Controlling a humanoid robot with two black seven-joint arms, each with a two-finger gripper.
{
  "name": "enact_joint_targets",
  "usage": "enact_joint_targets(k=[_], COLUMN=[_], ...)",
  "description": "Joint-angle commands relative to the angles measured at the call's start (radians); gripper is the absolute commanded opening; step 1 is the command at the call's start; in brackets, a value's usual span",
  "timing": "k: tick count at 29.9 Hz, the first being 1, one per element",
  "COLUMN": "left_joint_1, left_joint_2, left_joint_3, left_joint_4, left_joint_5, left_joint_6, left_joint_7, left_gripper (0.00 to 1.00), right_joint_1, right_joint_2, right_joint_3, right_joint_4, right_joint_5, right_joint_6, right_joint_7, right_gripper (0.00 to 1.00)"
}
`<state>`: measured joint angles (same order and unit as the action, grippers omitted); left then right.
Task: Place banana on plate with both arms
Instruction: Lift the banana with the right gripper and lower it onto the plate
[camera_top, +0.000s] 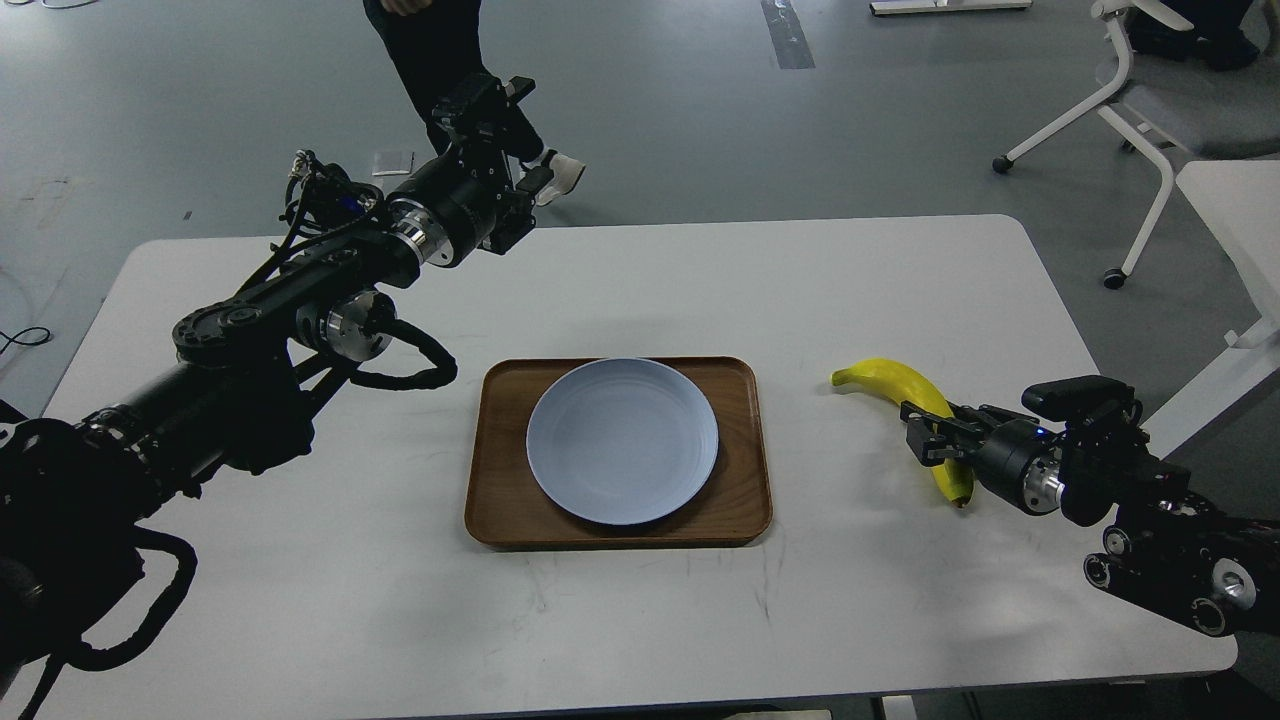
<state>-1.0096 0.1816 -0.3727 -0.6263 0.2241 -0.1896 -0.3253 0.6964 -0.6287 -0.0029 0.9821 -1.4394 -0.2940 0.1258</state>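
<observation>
On the table's right side, the banana (905, 392) lies well apart from the empty plate (622, 440). My right gripper (928, 440) straddles its middle, though I cannot tell whether it grips. My left gripper (512, 130), fingers apart, hovers far left. Lift and placement remain.
</observation>
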Motion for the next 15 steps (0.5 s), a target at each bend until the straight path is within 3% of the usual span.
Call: enact_joint_targets(k=[1, 4, 10, 15], left_joint_1=[-0.003, -0.006, -0.010, -0.007], left_joint_2=[-0.004, -0.005, -0.002, 0.013], left_joint_3=[0.000, 0.000, 0.000, 0.000], left_joint_4=[0.000, 0.000, 0.000, 0.000], left_joint_5=[0.000, 0.001, 0.003, 0.001], left_joint_6=[0.002, 0.002, 0.001, 0.001], left_joint_7=[0.000, 0.002, 0.005, 0.006], left_gripper=[0.98, 0.98, 0.98, 0.98], right_joint_1=[0.055, 0.113, 0.244, 0.353], right_joint_2=[-0.008, -0.008, 0.007, 0.087], right_joint_3=[0.006, 0.006, -0.015, -0.129], right_joint_4=[0.003, 0.021, 0.073, 0.072], right_joint_5=[0.004, 0.007, 0.001, -0.009], right_joint_6=[-0.023, -0.040, -0.037, -0.034], right_joint_7=[0.009, 0.015, 0.083, 0.123], right_gripper=[0.00, 0.00, 0.00, 0.00])
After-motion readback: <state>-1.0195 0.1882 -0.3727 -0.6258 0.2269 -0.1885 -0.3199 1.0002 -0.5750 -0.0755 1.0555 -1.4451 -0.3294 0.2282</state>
